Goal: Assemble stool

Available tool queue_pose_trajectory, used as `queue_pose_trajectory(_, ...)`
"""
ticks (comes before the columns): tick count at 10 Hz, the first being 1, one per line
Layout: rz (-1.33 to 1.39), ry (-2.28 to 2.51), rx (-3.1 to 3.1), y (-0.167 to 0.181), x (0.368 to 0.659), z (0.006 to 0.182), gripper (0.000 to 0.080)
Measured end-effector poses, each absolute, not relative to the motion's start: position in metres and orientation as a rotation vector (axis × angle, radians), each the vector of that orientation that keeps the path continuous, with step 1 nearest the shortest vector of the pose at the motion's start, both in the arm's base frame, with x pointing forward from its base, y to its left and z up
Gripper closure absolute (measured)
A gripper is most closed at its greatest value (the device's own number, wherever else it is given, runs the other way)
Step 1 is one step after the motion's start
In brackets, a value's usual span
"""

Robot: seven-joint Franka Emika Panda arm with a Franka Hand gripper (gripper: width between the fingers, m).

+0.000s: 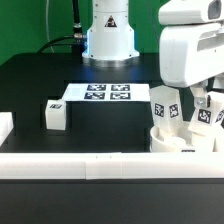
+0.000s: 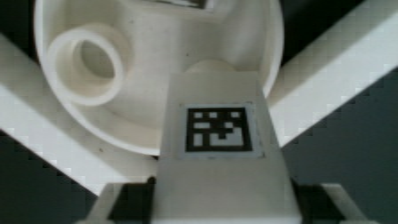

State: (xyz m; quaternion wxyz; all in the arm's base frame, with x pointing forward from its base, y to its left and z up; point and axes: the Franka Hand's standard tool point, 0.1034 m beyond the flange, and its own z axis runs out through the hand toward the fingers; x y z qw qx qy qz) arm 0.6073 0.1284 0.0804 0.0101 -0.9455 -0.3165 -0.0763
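Leg (image 2: pixel 217 130) clamped in the gripper (image 2: pixel 217 203), fingers (image 2: pixel 125 203) shut against its two flanks, tagged face turned toward the wrist camera. Held roughly upright over the seat (image 1: pixel 186 138), lower end at or just inside the seat's bowl; contact not clear. Gripped away from that end, probably to leave it free for entry into a hole (image 2: pixel 89 65) of the seat, which shows just beside the leg's far end in the wrist view. Second leg (image 1: pixel 163 105) already standing on the seat, at its side toward the exterior view's left, just beside the held one. Third leg (image 1: pixel 56 114) lying well apart from the seat, toward the exterior view's left, apparently waiting its turn. Seat close against the border rail (image 1: pixel 90 160), likely as a brace against sliding during insertion. Marker board (image 1: pixel 100 93) beyond the seat, toward the exterior view's left, carrying nothing
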Motion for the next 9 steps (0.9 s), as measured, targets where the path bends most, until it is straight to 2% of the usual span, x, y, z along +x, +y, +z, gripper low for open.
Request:
queue_pose_trajectory(5,-0.261,-0.479,-3.049,0.124,0.609,0.080,0.0462)
queue_pose_trajectory(9,-0.247,0.400,-2.989,0.115,0.607,0.079,0.0462)
